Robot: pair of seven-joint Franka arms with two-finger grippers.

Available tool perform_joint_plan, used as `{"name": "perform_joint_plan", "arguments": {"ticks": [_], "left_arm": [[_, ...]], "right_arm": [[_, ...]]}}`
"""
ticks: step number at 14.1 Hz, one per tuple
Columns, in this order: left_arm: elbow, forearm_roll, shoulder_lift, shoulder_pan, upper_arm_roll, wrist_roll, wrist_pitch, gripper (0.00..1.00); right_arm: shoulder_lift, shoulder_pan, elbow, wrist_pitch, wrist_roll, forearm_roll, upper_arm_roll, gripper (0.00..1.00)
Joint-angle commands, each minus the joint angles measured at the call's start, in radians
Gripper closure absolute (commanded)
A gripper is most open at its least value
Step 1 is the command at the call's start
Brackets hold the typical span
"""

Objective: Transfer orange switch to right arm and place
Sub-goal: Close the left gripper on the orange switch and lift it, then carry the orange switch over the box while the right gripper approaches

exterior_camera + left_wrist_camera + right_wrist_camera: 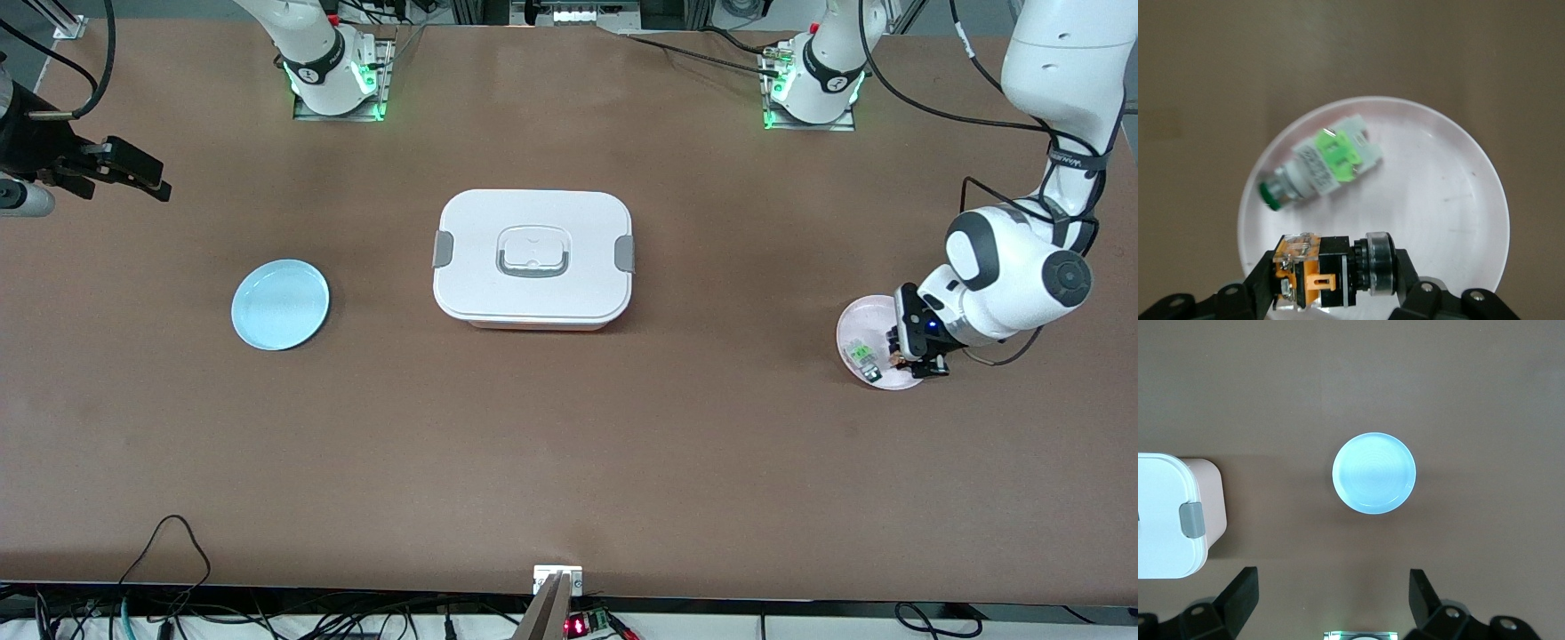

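The orange switch (1325, 273), a black boxy part with an orange clip and a silver ring, lies between my left gripper's (1335, 280) fingers, which press on both its ends. They are low over the pale pink plate (1438, 200) at the left arm's end of the table. In the front view the left gripper (907, 357) and the switch (896, 360) sit at that plate's (858, 320) rim. My right gripper (133, 173) is open and empty, up in the air at the right arm's end. Its fingers (1241, 593) stand wide apart.
A clear-and-green component (1325, 167) lies on the pink plate beside the switch, also seen in the front view (861, 356). A light blue plate (280, 304) lies toward the right arm's end, under the right wrist camera (1373, 473). A white lidded box (533, 258) stands mid-table.
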Motion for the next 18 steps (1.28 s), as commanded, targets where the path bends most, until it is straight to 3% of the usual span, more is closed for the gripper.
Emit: {"name": "perform_joint_plan", "arguments": {"ticks": [1,3,10,16,18], "left_arm": [[0.016,-0.157,-0.088,0.007,-0.050,0.028,-0.164,1.00],[0.038,-0.329,-0.094,0.001,-0.090,0.030,-0.273,1.00],[0.040,-0.850,-0.157,-0.004,-0.310,0.024,-0.306,1.00],[0.116,-1.156,-0.186,-0.016,-0.388,0.019,-0.415,1.00],[0.127,-1.269,-0.191,-0.027,-0.428,0.015,-0.416,1.00]], "right_arm": [[-0.012,-0.002,-0.007,-0.001,-0.011,0.013,0.003,0.00],[-0.012,-0.002,-0.007,-0.003,-0.011,0.013,0.003,0.00],[-0.012,-0.002,-0.007,-0.004,-0.011,0.013,0.004,0.00],[-0.003,0.001,-0.006,-0.041,-0.012,0.021,0.013,0.00],[-0.001,0.004,-0.004,-0.079,0.003,0.219,0.016,0.00]]}}
